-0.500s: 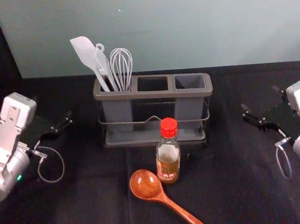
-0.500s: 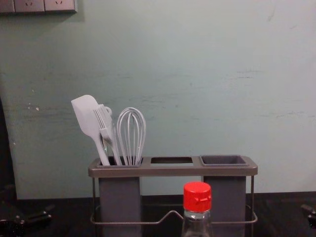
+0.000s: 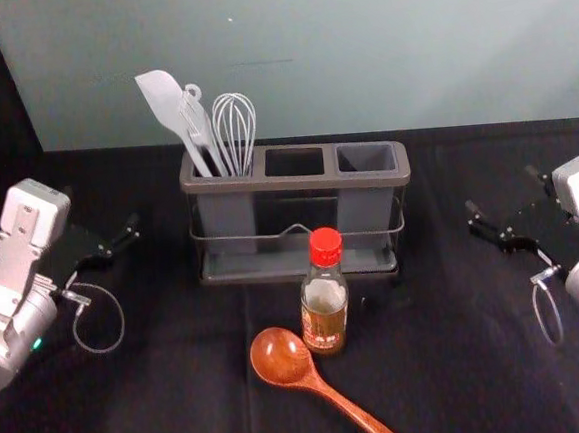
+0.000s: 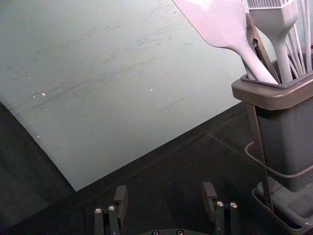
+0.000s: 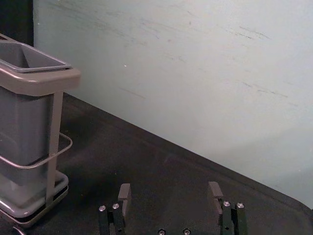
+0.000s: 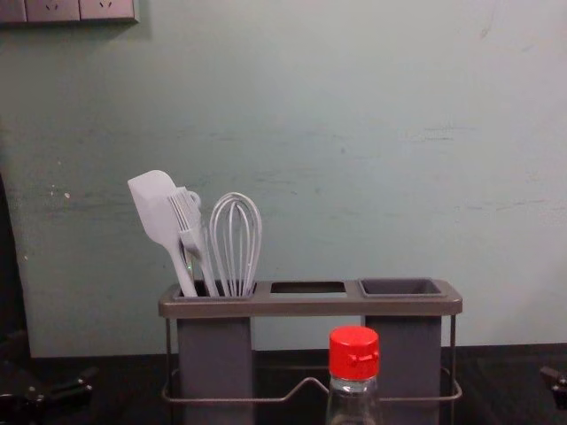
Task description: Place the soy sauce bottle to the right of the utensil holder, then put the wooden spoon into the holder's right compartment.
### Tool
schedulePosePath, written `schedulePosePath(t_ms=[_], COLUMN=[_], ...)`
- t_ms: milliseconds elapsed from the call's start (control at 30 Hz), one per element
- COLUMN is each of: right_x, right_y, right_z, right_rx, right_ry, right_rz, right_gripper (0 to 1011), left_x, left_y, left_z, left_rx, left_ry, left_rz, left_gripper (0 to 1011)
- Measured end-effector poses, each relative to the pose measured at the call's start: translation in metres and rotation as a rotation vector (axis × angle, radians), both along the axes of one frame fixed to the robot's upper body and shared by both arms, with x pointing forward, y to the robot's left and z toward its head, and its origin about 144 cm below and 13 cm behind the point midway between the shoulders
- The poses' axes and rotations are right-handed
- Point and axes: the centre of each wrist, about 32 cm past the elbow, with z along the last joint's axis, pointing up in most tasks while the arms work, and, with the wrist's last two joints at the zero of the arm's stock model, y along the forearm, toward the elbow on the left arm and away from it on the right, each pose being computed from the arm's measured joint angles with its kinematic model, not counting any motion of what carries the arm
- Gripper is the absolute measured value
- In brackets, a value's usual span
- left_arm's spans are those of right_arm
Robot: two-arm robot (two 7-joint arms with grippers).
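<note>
My left gripper is open at the left of the holder, its fingers apart in the left wrist view. To the holder's right, my right gripper also stands open, seen again in the right wrist view. The utensil holder has its right compartment empty. In front of it, the soy sauce bottle stands upright with a red cap. The wooden spoon lies before the bottle, bowl toward the holder, handle running toward the near right.
A white spatula, a brush and a whisk stand in the holder's left compartment. Behind the black-covered table rises a pale wall. Sockets are mounted high on the wall.
</note>
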Motion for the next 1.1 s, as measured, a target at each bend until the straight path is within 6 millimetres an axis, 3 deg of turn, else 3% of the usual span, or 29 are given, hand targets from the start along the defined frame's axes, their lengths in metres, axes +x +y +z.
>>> schedulePosePath(t_ms=[767, 1100], right_x=[0.0, -0.017], right_y=[0.0, -0.003], right_z=[0.0, 0.016], right_rx=[0.0, 0.034], right_ry=[0.0, -0.062], right_rz=[0.0, 0.025], right_gripper=[1003, 1003], left_x=[0.0, 0.0], left_y=[0.0, 0.0], left_z=[0.0, 0.0], left_rx=[0.0, 0.0], left_ry=[0.0, 0.0], left_rz=[0.0, 0.0], left_gripper=[1005, 1005])
